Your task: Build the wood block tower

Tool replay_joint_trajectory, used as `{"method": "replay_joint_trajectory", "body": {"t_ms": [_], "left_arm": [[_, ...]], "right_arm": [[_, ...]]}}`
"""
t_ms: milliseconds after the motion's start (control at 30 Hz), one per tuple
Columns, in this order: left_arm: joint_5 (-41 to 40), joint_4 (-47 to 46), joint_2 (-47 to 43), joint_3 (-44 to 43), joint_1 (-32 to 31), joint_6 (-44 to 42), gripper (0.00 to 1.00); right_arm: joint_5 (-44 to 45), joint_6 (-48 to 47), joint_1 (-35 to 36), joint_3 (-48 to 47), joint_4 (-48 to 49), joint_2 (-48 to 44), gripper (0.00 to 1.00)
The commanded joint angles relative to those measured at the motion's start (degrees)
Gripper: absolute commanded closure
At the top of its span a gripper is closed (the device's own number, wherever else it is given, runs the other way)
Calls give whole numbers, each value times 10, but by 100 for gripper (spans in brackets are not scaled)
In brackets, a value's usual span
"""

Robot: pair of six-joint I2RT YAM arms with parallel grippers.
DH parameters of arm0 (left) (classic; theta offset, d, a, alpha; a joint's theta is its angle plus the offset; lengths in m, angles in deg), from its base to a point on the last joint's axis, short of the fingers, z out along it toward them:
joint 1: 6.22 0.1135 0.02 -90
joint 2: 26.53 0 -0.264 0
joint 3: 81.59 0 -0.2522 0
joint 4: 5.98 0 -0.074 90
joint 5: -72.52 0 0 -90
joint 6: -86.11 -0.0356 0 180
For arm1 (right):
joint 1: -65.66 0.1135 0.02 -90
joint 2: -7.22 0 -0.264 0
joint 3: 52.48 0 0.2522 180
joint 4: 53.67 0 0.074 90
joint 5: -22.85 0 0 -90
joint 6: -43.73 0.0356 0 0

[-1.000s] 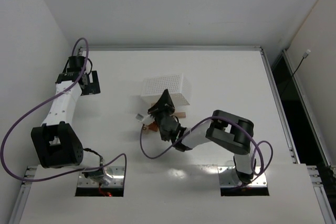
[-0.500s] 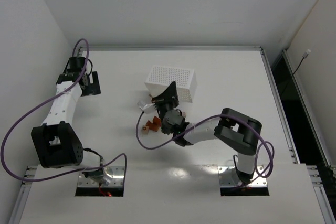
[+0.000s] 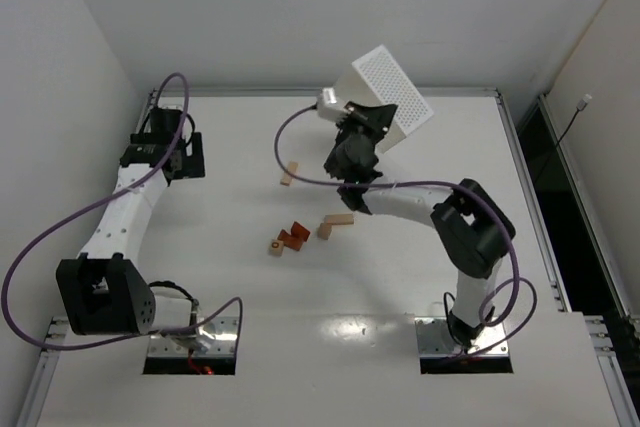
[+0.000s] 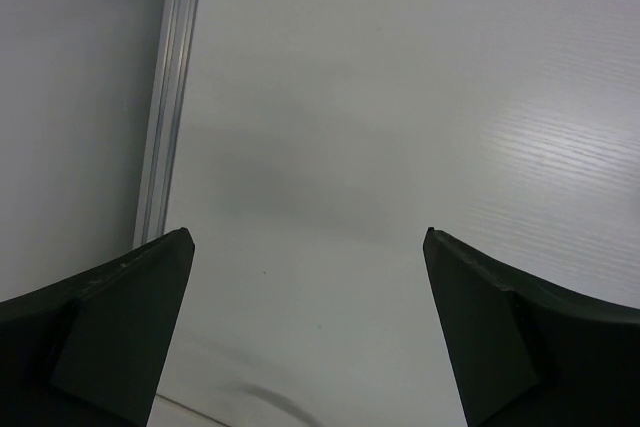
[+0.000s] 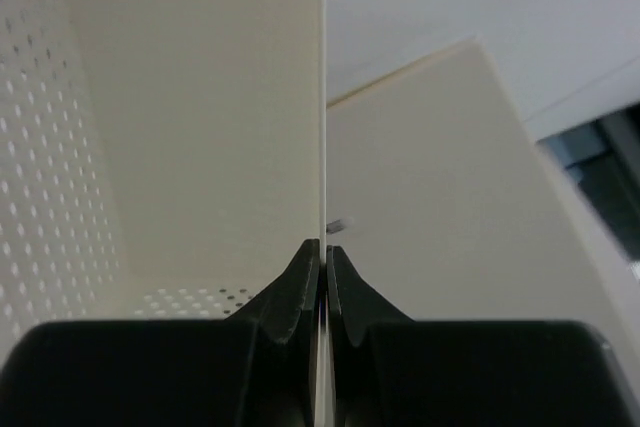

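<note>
Several small wooden blocks lie loose on the table in the top view: a pale tan block (image 3: 288,175), reddish-orange blocks (image 3: 293,238), a small tan cube (image 3: 275,246) and tan bars (image 3: 337,220). None is stacked. My right gripper (image 3: 365,119) is shut on one thin wall of the white perforated tray (image 3: 392,87) and holds it raised and tilted over the table's far side. In the right wrist view the jaws (image 5: 325,247) pinch that wall (image 5: 200,97). My left gripper (image 3: 186,159) is open and empty at the far left, its fingers (image 4: 130,327) over bare table.
The table's metal left edge rail (image 4: 165,97) runs close to my left gripper. A purple cable (image 3: 300,122) loops from the right wrist above the tan block. The white walls stand at the back and sides.
My right arm has lifted the tray off the middle of the table and swung it up and back. The blocks now lie uncovered and scattered. My left arm shifted slightly away and right.
</note>
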Motion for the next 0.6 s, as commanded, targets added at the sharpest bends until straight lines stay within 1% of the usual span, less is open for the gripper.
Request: {"method": "replay_joint_trajectory", "body": {"t_ms": [0,33,67,100,133,167,200,233,300,333,367,400,467,500,567], "left_arm": [[-39,-28,-42,-7,-51,-15,1],[-57,-33,-42,-13,-64,-24,1],[-70,-33,-52,-14,-90,-30,1],[-79,-38,-61,-14,-102,-43,1],[-86,-38,-61,-20,-122,-50,1],[-97,-38,-67,-20,-131,-57,1],[-104,-38,-67,-25,-140,-62,1],[-109,-38,-67,-30,-147,-62,1],[-109,-38,-61,-38,-161,-62,1],[-109,-38,-46,-43,-161,-56,1],[-98,-38,-46,-49,-161,-56,1],[-85,-38,-38,-49,-161,-49,1],[-78,-33,-31,-49,-161,-49,1],[-78,-33,-24,-49,-161,-49,1],[-72,-33,-16,-49,-161,-49,1]], "right_arm": [[25,340,-68,-31,-248,-52,100],[-3,465,-84,-54,-411,-65,100],[-123,585,-105,-96,-756,-65,100],[-196,677,-131,-200,-874,-65,100],[-322,776,-190,-243,-957,-46,100],[-384,792,-218,-307,-1061,-32,100],[-426,804,-242,-328,-1096,-20,100],[-491,819,-288,-337,-1112,-13,100],[-565,825,-336,-347,-1153,2,100],[-628,831,-378,-356,-1169,10,100],[-667,831,-401,-376,-1208,21,100],[-737,836,-447,-383,-1218,40,100],[-782,836,-485,-388,-1232,55,100],[-806,815,-515,-388,-1232,61,100],[-832,810,-541,-381,-1226,74,100]]}}
